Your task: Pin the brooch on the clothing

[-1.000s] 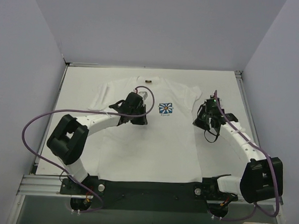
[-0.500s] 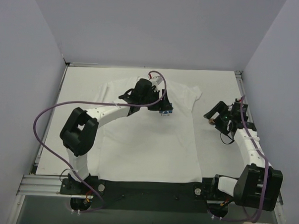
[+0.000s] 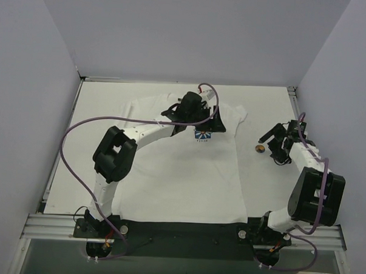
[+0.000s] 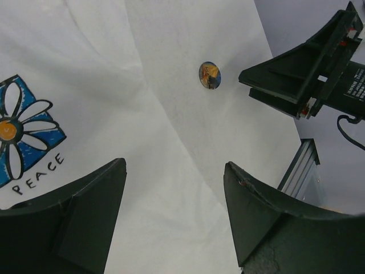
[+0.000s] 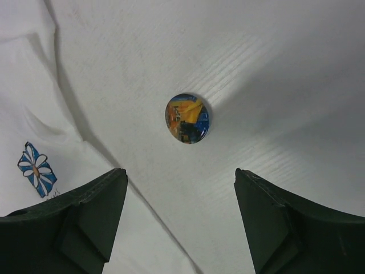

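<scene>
Swung outward off the T-shirt [image 3: 181, 173] since the earlier frame, my right end effector [image 5: 178, 174] hangs wide open, the brooch [image 5: 187, 118] lying straight ahead on the surface [image 3: 269, 110], nearer than my equally wide left end effector [image 4: 174, 168].

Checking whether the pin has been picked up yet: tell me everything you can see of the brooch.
The brooch is a small round disc with a glossy face, printed in orange, blue and dark tones; its back and pin are hidden. It lies flat, face up, on the bare white table just right of the T-shirt sleeve, not on the cloth. Nothing touches it. The right end effector hangs over it, open, a finger to each side and clear of it.
</scene>
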